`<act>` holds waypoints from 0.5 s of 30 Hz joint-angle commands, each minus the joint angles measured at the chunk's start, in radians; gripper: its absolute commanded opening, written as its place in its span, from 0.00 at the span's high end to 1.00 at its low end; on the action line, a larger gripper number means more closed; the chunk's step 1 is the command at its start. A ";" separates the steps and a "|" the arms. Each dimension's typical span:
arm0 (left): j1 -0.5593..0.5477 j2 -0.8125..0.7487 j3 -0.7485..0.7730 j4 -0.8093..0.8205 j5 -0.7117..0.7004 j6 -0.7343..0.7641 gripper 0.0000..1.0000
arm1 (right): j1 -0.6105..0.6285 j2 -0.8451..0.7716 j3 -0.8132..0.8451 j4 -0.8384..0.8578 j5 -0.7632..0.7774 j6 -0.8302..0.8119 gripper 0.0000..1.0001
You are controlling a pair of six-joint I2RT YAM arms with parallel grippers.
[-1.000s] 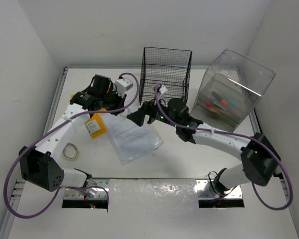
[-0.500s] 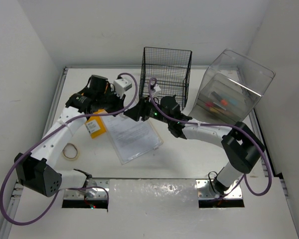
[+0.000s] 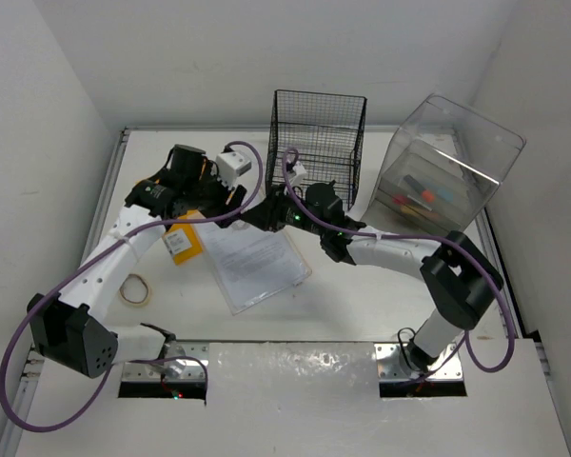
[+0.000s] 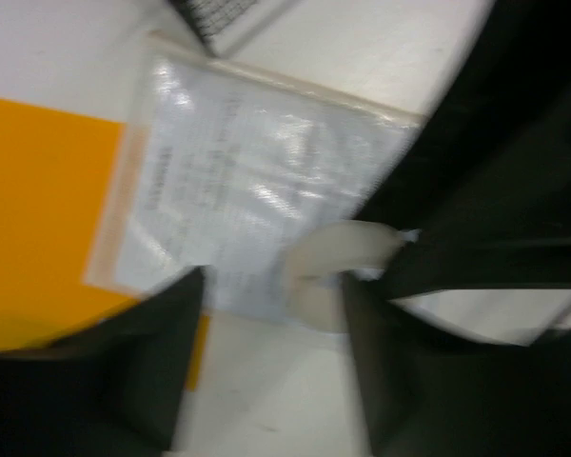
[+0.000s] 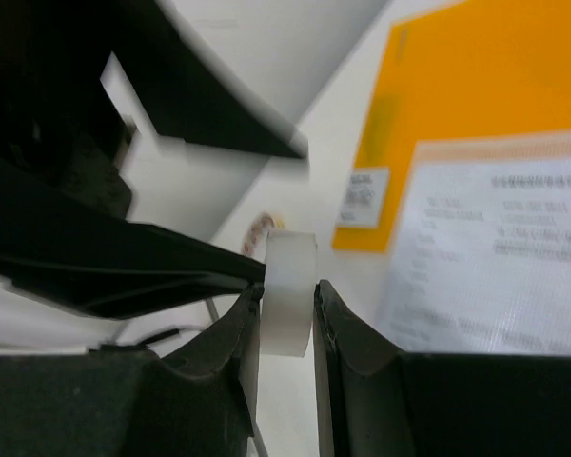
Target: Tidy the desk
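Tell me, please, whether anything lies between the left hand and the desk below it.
Yes: a clear sleeve of printed paper lies flat on the desk under the left hand, an orange packet beside it. The right hand pinches a white roll.

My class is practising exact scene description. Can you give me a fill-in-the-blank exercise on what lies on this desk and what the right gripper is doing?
1. The wire-mesh rack at the far edge of the desk is coloured ___.
2. The right gripper is shut on a roll whose colour is ___.
3. In the top view, the orange pad lies just ___ of the sleeved sheet.
4. In the top view, the clear box stands to the ___ of the rack.

Missing words: black; white; left; right
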 commanded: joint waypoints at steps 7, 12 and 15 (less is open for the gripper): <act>-0.007 -0.023 0.122 -0.114 -0.081 0.023 0.00 | -0.073 -0.210 -0.104 -0.265 0.222 -0.304 1.00; 0.009 -0.039 0.138 -0.118 -0.180 0.004 0.00 | -0.113 -0.369 -0.123 -0.502 0.437 -0.485 1.00; 0.073 -0.024 0.090 -0.114 -0.181 0.003 0.01 | -0.113 -0.388 -0.065 -0.758 0.711 -0.631 1.00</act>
